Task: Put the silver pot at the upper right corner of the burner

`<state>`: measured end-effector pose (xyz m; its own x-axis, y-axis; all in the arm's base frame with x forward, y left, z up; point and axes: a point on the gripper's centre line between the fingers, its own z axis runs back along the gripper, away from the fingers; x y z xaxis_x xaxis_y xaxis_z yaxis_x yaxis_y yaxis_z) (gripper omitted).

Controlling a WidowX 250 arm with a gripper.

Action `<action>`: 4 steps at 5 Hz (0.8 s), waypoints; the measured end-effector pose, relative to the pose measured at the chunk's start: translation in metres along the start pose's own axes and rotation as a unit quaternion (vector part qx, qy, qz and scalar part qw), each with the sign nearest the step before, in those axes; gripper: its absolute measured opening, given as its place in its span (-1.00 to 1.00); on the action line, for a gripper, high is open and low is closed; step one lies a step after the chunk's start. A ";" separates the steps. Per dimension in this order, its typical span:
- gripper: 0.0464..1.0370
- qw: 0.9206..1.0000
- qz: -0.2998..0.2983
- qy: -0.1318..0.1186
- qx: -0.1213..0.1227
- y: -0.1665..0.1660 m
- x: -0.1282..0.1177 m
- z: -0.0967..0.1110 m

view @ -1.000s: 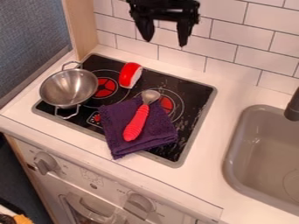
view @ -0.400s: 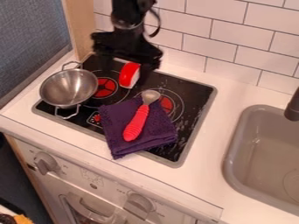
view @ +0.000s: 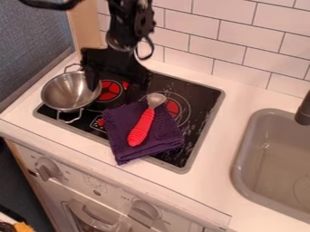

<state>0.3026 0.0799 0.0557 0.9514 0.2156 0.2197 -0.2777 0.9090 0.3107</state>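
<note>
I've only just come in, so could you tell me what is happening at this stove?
The robot's open gripper hangs over the upper left of the stovetop, one finger in front of the right side of the silver pot. It does not seem to grip anything. The pot sits at the left, and a red-handled spoon lies on a purple cloth.

The white desk [view: 209, 183] holds the black burner [view: 205, 97], with the grey sink [view: 238, 158] set in at right. On the burner, the silver pot [view: 68, 94] stands at left and a folded purple cloth [view: 121, 124] lies near the front; a red thing [view: 125, 84], mostly hidden, is behind the cloth.
</note>
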 end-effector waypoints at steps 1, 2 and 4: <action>0.93 1.000 -0.002 0.014 0.017 0.002 0.000 -0.011; 0.93 0.998 0.021 0.038 0.033 0.014 -0.003 -0.022; 0.93 0.994 0.065 0.057 0.059 0.040 0.002 -0.035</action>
<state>0.2977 0.1291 0.0362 0.9132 0.3744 0.1612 -0.4073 0.8237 0.3944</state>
